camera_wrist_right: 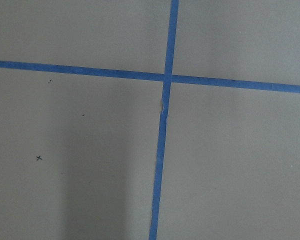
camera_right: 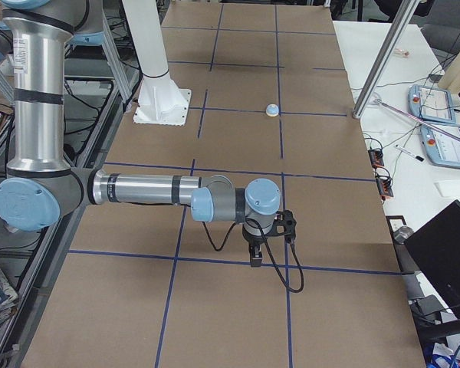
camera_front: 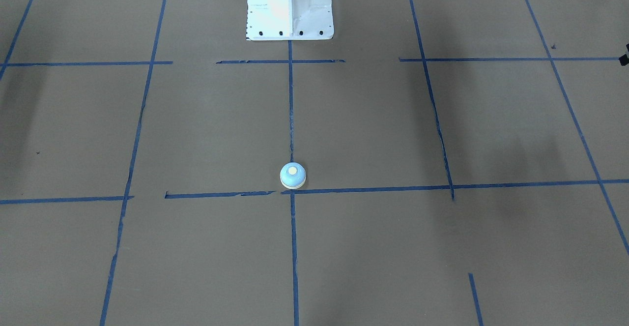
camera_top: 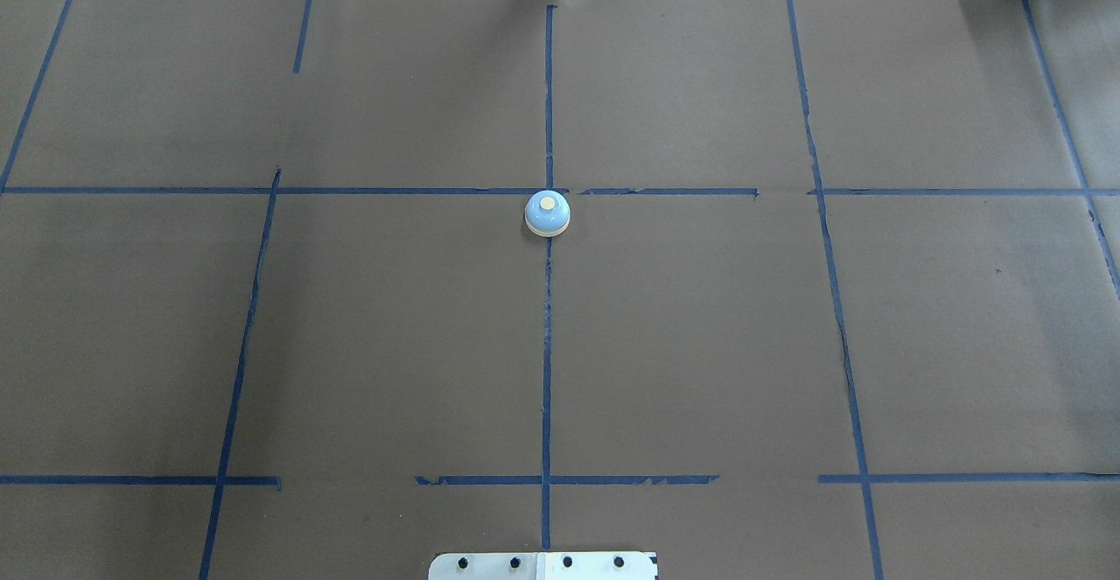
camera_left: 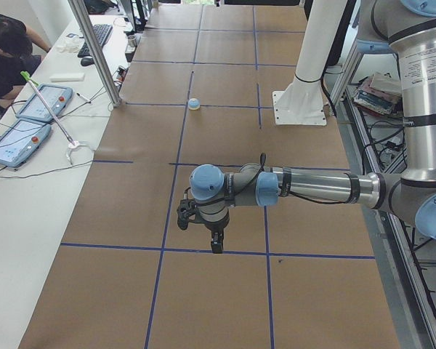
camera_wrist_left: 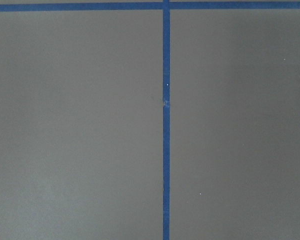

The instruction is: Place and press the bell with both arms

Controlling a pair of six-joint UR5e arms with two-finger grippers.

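One bell (camera_top: 547, 213) stands on the table (camera_top: 700, 344), far from its edges.

bell (camera_top: 547, 213) open all round, pedestal (camera_front: 290, 6) well apart

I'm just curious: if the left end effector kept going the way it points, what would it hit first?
Likely the brown table cover near a blue tape line; the left end effector points straight down, and the bell sits far off.
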